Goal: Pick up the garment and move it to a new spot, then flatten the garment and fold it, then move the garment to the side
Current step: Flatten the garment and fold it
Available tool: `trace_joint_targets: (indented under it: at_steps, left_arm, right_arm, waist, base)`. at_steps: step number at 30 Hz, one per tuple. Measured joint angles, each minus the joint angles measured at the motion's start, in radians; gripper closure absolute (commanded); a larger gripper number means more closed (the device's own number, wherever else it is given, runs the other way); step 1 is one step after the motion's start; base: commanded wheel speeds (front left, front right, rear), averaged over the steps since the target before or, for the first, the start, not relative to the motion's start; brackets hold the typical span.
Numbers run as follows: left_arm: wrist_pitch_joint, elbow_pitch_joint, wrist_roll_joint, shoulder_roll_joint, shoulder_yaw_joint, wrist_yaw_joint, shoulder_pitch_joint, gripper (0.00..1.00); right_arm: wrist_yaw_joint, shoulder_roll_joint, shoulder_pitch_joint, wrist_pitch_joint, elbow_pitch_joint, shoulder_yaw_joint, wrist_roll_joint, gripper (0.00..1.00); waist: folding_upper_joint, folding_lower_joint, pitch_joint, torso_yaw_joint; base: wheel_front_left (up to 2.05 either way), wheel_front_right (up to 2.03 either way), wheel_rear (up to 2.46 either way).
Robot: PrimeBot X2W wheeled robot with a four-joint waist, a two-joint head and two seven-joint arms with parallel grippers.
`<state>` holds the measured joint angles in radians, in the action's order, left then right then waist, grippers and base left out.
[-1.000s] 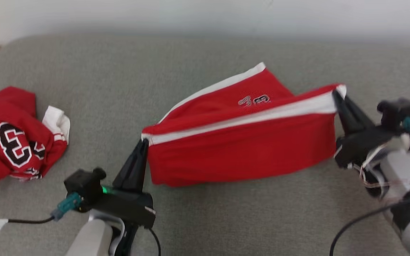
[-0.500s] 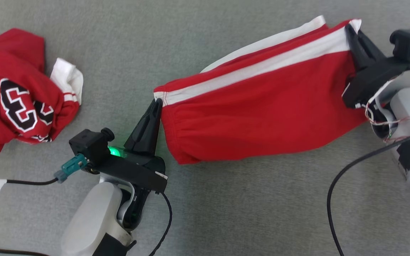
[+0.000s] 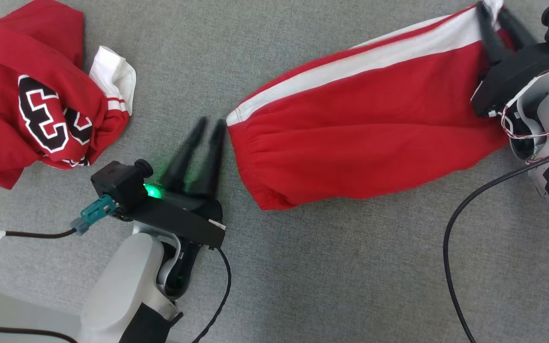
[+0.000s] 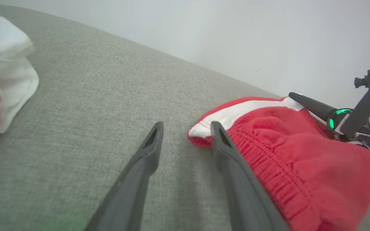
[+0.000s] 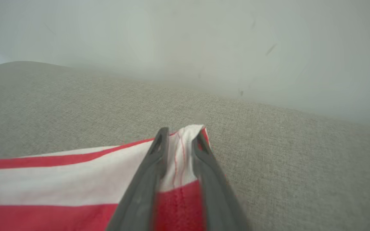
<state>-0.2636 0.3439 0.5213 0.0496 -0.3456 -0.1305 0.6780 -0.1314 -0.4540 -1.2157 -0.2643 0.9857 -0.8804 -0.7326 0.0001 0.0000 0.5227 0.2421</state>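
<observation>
The shorts [image 3: 365, 138] are lying spread on the grey cushion [image 3: 303, 267], right of middle, red with a white stripe running along the far edge and the gathered waistband facing left. They are looking mostly flat, with a few soft ripples near the waistband. I am judging them to be doubled over along the stripe, so the move to a new spot and the flattening seem done and the fold at least begun, though I cannot tell how many layers are there.

The left gripper [image 3: 211, 122] is sitting wide and empty, just beside the waistband corner. The right gripper [image 3: 492, 10] is narrow around the far striped corner; I cannot tell whether it is pinching or only straddling it.

A crumpled jersey [image 3: 31, 105] is lying well apart at the left. Shifting the shorts aside is looking like what is left.
</observation>
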Motion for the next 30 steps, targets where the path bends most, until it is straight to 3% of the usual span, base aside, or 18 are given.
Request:
trace_joint_targets:
  at_steps: [9, 15, 30]
  left_arm:
    - [0.000, -0.019, -0.067, 0.001, 0.038, 0.000, -0.045, 0.00]
    - [0.000, -0.039, -0.091, 0.001, 0.062, 0.009, -0.092, 0.00]
    - [0.000, -0.055, -0.118, 0.001, 0.051, 0.017, -0.125, 0.00]
  right_arm:
    - [0.000, -0.024, 0.103, 0.000, -0.092, 0.142, 0.045, 0.00]
    - [0.000, -0.020, 0.223, 0.000, -0.136, 0.172, 0.050, 0.00]
    - [0.003, 0.018, 0.227, 0.020, 0.003, 0.134, -0.017, 0.00]
  waist:
    - [0.0000, 0.0000, -0.040, -0.024]
    - [0.0000, 0.0000, -0.076, -0.037]
    - [-0.0004, -0.0003, -0.084, -0.010]
  base:
    - [0.00, 0.00, 0.00]
    - [0.00, 0.00, 0.00]
    - [0.00, 0.00, 0.00]
